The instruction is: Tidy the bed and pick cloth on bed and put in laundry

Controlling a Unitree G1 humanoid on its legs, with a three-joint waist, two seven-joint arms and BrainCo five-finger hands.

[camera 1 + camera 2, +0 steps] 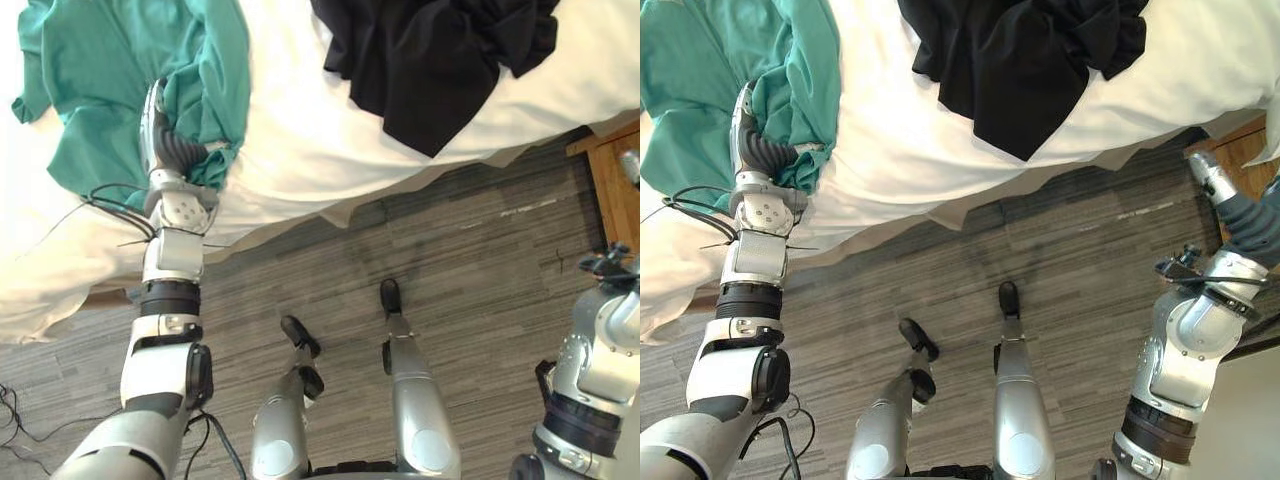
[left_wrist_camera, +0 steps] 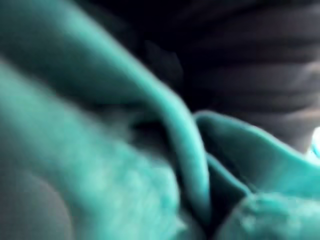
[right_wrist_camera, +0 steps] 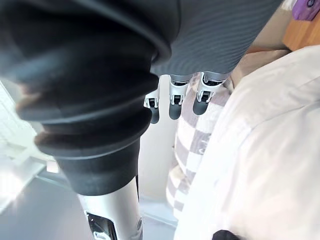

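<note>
A teal cloth lies crumpled on the white bed at the left. A black cloth lies bunched further right, hanging towards the bed's edge. My left hand reaches up onto the bed, and its fingers and thumb are on top of the teal cloth, with folds of it bunched between them. My right hand hangs off to the right, away from the bed's clothes. Its fingers are straight and hold nothing.
The bed's edge runs diagonally above a grey wood-plank floor. A wooden piece of furniture stands at the right by the bed's corner. Past the right hand lie white bedding and a checked fabric.
</note>
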